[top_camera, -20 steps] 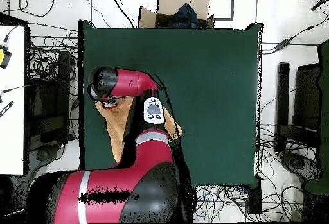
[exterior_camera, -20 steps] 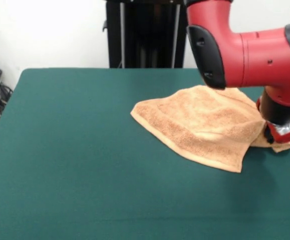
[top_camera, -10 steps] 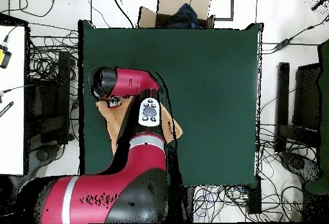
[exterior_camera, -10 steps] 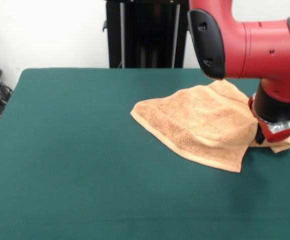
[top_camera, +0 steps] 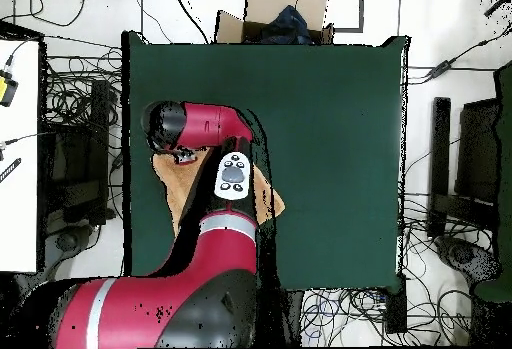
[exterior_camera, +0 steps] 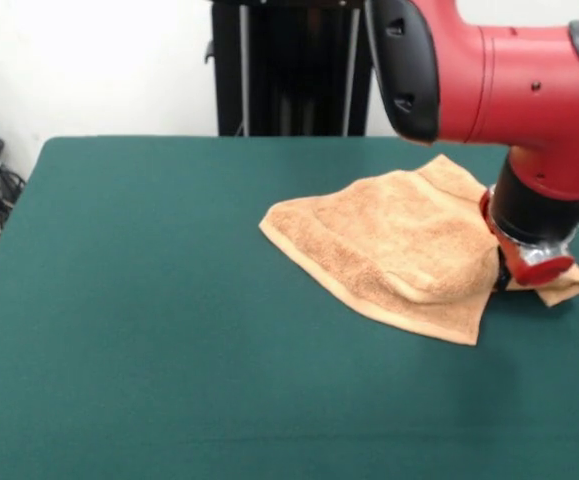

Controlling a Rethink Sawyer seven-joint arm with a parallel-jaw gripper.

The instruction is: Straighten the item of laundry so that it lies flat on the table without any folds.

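Item: towel [exterior_camera: 399, 245], light orange-tan terry. It lies rumpled on the green desk [exterior_camera: 149, 330], folded over itself, with a raised hump in the cloth just beside the end effector. In the front view one woven-band hem runs along the edge nearest the camera. A small flap of cloth shows on the other side of the end effector, away from the main body.

Item: end effector [exterior_camera: 521, 272], red and silver, under the thick red and black arm [exterior_camera: 499, 85]. It sits low at the towel's edge, touching the cloth. Its fingers are mostly hidden by the wrist housing, but it is clenched on the cloth. In the overhead view the arm [top_camera: 215, 135] covers most of the towel [top_camera: 180, 200].

Step in hand, as judged: taking or drawing the folded edge so that the doubled layer opens.

Handling notes:
- Take one layer only, at the hem rather than the fluffy middle.
- Draw away from the towel's main body, low and slow, so the felt-like top holds the rest of the cloth.
- Risk: dragging the whole towel without unfolding it.
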